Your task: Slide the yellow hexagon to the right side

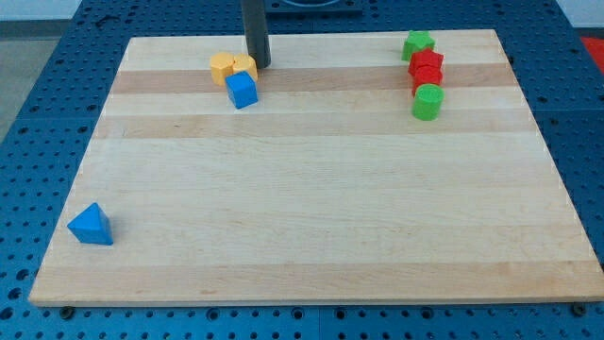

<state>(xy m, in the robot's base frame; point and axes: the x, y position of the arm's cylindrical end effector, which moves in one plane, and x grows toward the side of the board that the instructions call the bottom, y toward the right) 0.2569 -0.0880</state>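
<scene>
Two yellow blocks sit together near the view's top left of the wooden board (311, 189). One at the left (222, 67) looks like the yellow hexagon, the other (244, 66) touches it on the right; their shapes are hard to tell apart. A blue cube (242, 90) sits just below them, touching. My tip (258, 62) is the lower end of the dark rod, right beside the right yellow block, at its right edge.
A green star-like block (418, 44), two red blocks (426, 63) (427, 78) and a green cylinder (427, 101) form a column at the view's top right. A blue triangle (91, 225) lies at the bottom left.
</scene>
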